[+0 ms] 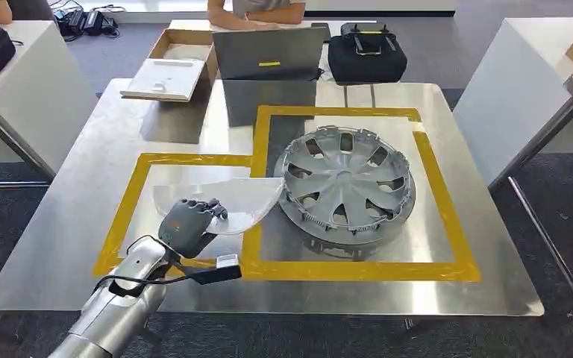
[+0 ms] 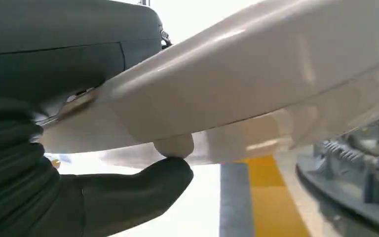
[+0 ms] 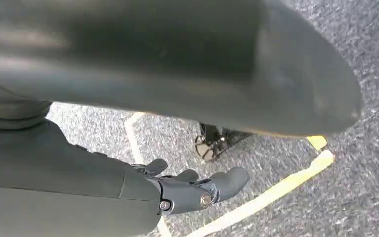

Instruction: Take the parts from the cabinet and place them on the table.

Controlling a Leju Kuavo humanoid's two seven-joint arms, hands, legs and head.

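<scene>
Your left robot hand [image 1: 189,224] grips a pale, glossy, curved panel [image 1: 227,198] just beside the hubcap [image 1: 347,183]; your right robot hand [image 3: 197,190] hangs released.

left hand [image 1: 188,224] gripping, right hand [image 3: 192,190] hanging empty

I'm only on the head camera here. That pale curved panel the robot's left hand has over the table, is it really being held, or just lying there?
Observer: Held. The left wrist view shows the left hand's thumb pressed under the white panel.
Operator: Is the panel down on the table?
Observer: That edge looks raised; yellow tape shows beneath it.
Operator: And the other hand?
Observer: The right hand hangs over grey carpet, holding nothing.
</scene>
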